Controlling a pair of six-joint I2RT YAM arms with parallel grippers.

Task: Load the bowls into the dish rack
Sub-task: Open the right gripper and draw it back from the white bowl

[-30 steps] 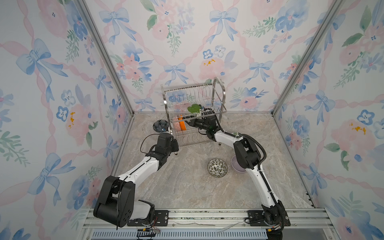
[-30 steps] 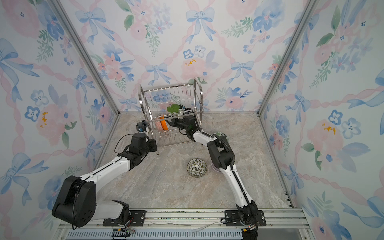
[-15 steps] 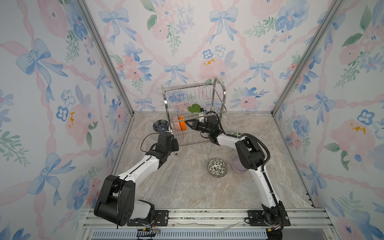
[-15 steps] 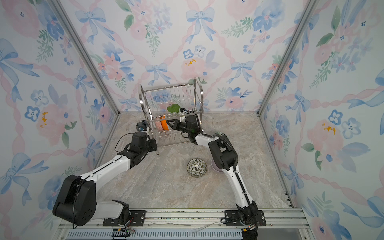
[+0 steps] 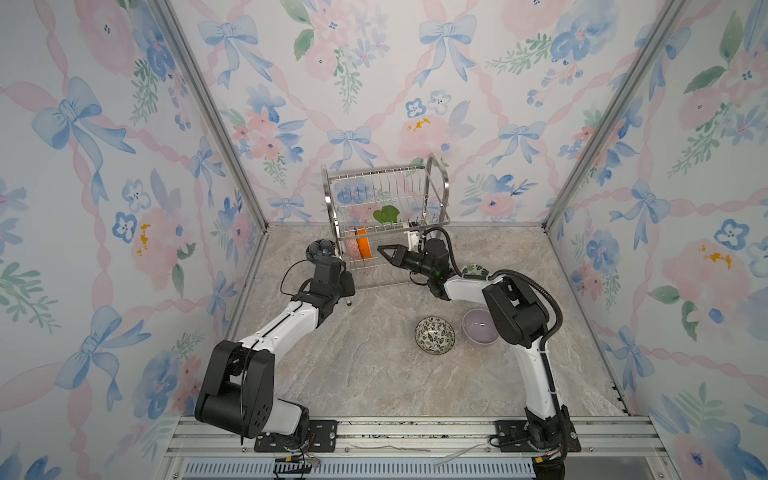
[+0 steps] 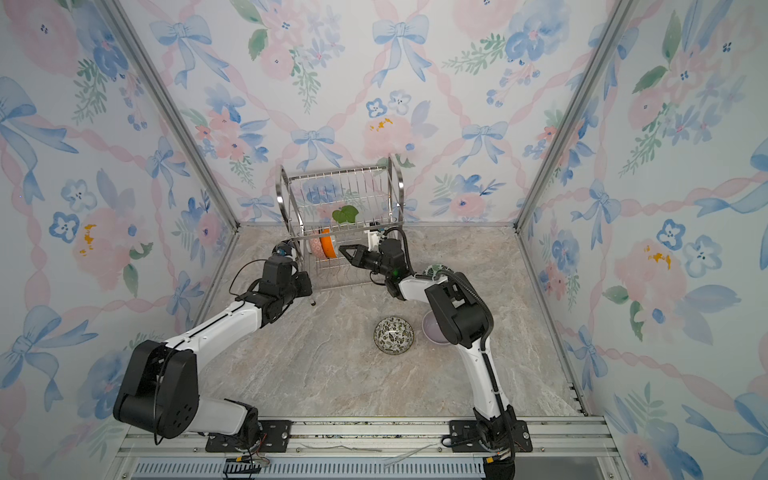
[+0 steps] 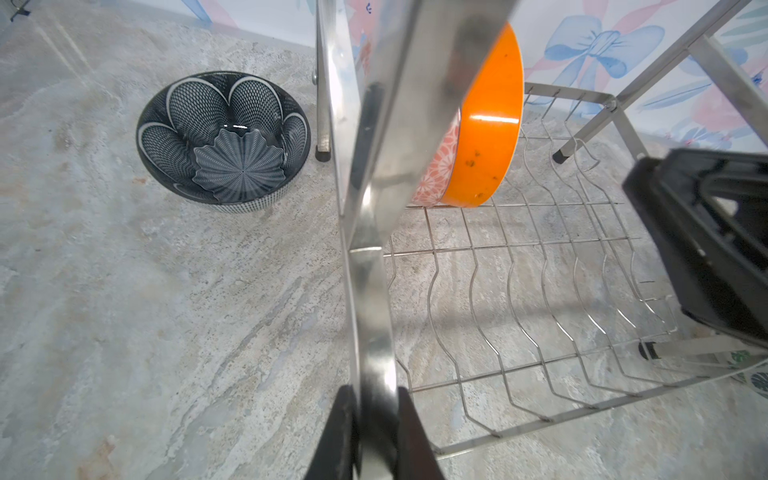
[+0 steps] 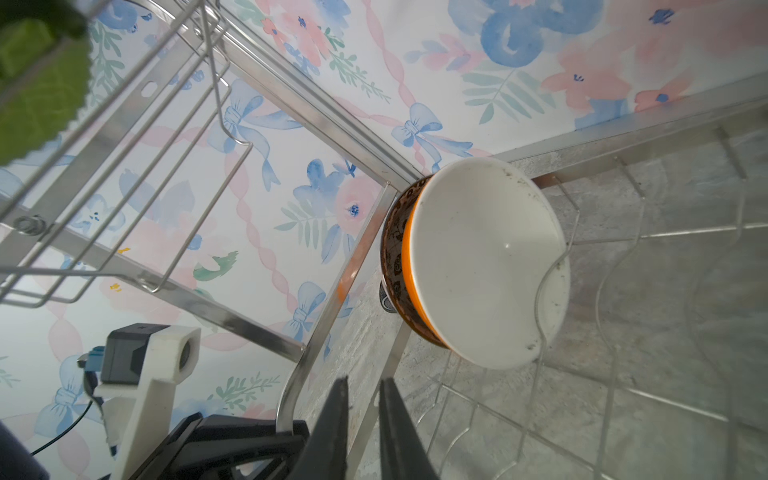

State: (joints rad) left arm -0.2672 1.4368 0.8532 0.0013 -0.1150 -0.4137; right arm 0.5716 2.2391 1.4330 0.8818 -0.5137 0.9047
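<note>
The steel dish rack (image 5: 386,195) (image 6: 340,187) stands at the back. In its lower tier two bowls stand on edge: the white, orange-backed one (image 5: 362,249) (image 8: 486,266) and a pink-backed floral one (image 5: 352,248) (image 7: 436,170). My left gripper (image 7: 376,399) (image 5: 347,284) is shut on the rack's left side frame (image 7: 365,270). My right gripper (image 8: 365,382) (image 5: 381,249) hangs inside the lower tier just short of the white bowl, slightly open and empty. The dark blue bowl (image 7: 224,137) (image 5: 320,248) sits on the table left of the rack.
On the table lie a black-and-white floral bowl (image 5: 435,335) (image 6: 393,335), a lavender bowl (image 5: 478,330) partly under my right arm, and a green-leaf bowl (image 5: 476,270) behind that arm. A green leaf piece (image 5: 386,215) hangs on the rack. Walls close in on three sides.
My right gripper's jaws have parted a little and it has drawn slightly back from the white bowl. The left gripper keeps its hold on the rack frame.
</note>
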